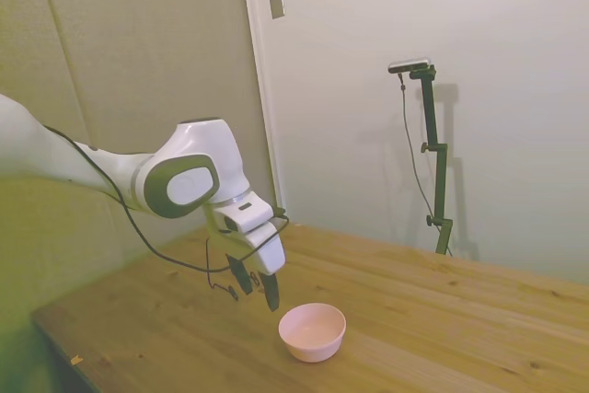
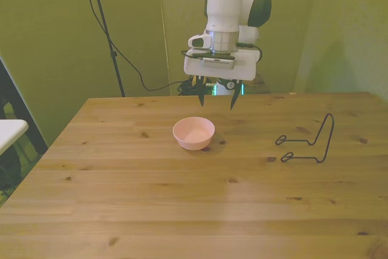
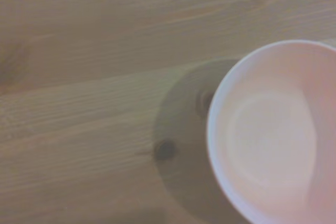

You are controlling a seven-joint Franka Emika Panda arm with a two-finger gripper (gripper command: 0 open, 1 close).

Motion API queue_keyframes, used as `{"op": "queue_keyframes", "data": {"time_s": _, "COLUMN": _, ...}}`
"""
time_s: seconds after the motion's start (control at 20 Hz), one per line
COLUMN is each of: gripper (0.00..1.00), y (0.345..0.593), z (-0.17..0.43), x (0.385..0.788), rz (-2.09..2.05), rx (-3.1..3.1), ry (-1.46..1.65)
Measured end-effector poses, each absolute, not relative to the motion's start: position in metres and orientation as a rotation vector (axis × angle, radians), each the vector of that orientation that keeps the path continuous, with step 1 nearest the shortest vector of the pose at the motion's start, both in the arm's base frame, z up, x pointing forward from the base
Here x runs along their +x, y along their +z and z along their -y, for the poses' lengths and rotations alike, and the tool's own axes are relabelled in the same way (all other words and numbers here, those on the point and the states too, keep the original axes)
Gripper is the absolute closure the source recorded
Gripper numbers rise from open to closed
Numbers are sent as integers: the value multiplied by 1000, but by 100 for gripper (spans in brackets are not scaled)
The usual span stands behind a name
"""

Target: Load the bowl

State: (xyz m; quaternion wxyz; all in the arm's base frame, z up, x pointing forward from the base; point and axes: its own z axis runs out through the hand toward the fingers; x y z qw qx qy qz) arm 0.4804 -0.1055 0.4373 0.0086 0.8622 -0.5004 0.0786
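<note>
A small pale-pink bowl (image 1: 313,330) (image 2: 193,133) stands upright and empty on the wooden table (image 2: 182,204). My gripper (image 2: 216,98) (image 1: 257,289) hangs open above the table, just behind the bowl and a little toward the front view's right, holding nothing. In the wrist view the bowl (image 3: 278,135) fills one side of the picture, with bare wood beside it.
A thin black wire rack (image 2: 310,142) lies on the table at the front view's right, well apart from the bowl. In the side view only a bit of the rack (image 1: 221,284) shows, behind my gripper. A white object's edge (image 2: 9,130) juts in at the front view's far left.
</note>
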Motion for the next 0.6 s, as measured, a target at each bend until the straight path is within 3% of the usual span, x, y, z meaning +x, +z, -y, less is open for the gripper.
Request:
{"op": "queue_keyframes", "data": {"time_s": 0.55, "gripper": 0, "y": 378, "z": 125, "x": 536, "rz": 1627, "rx": 2631, "ry": 190}}
{"op": "queue_keyframes", "data": {"time_s": 0.6, "gripper": 100, "y": 374, "z": 125, "x": 539, "rz": 1625, "rx": 2629, "ry": 183}}
